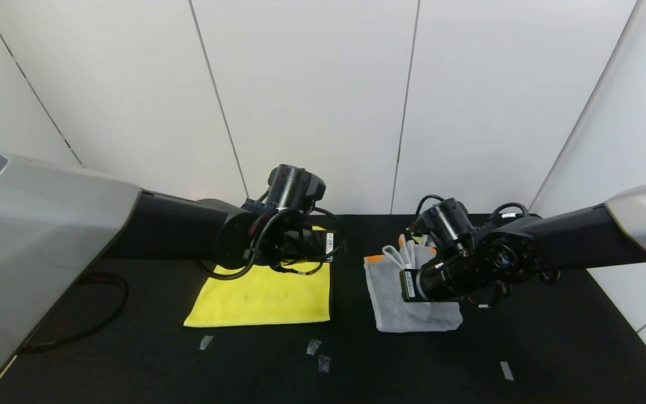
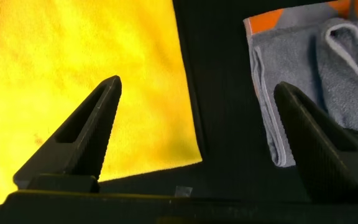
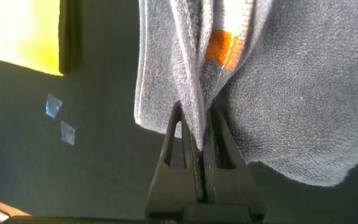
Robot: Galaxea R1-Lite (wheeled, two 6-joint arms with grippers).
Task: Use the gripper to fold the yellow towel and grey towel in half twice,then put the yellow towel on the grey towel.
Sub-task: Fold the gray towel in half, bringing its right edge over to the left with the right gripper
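The yellow towel (image 1: 264,297) lies flat on the black table, left of centre; it also shows in the left wrist view (image 2: 73,68) and as a corner in the right wrist view (image 3: 17,31). My left gripper (image 2: 197,93) hovers over its far right part, open and empty. The grey towel (image 1: 407,306) lies folded right of centre, its orange band (image 1: 374,258) at the far end. My right gripper (image 3: 197,121) is shut on a pinched fold of the grey towel (image 3: 303,93) and lifts that part. The grey towel also shows in the left wrist view (image 2: 303,68).
Small tape marks (image 1: 313,346) lie on the black table (image 1: 132,365) in front of both towels, another (image 1: 506,370) at the front right. A black cable (image 1: 98,314) lies at the left. White wall panels stand behind the table.
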